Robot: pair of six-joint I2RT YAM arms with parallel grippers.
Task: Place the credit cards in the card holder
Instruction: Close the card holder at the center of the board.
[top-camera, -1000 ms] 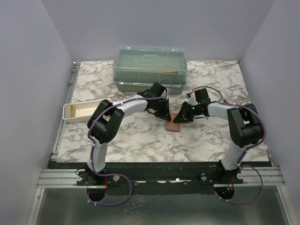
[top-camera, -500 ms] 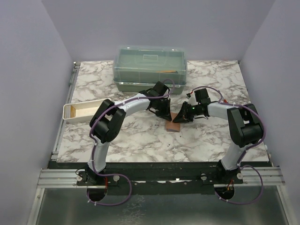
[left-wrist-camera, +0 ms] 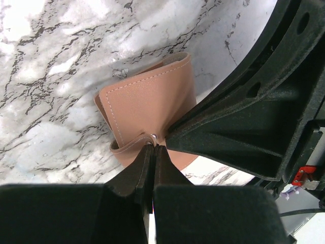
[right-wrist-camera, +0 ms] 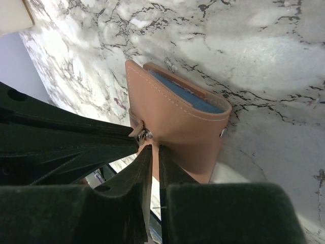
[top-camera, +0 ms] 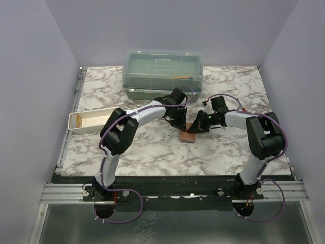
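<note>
while the card holder (top-camera: 187, 136) sits on the counter (top-camera: 152, 152) between them, your left claw (left-wrist-camera: 152, 151) pinches its snap tab (left-wrist-camera: 133, 145) and your right claw (right-wrist-camera: 151, 152) is slightly open at its face

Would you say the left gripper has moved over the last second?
Yes, slightly: the left gripper has turned in place, staying at the card holder.

On table (top-camera: 152, 152), card holder (top-camera: 187, 136) before box (top-camera: 162, 71)

White arms (top-camera: 144, 111) with black joints (top-camera: 264, 136), purple cables (top-camera: 103, 152).
</note>
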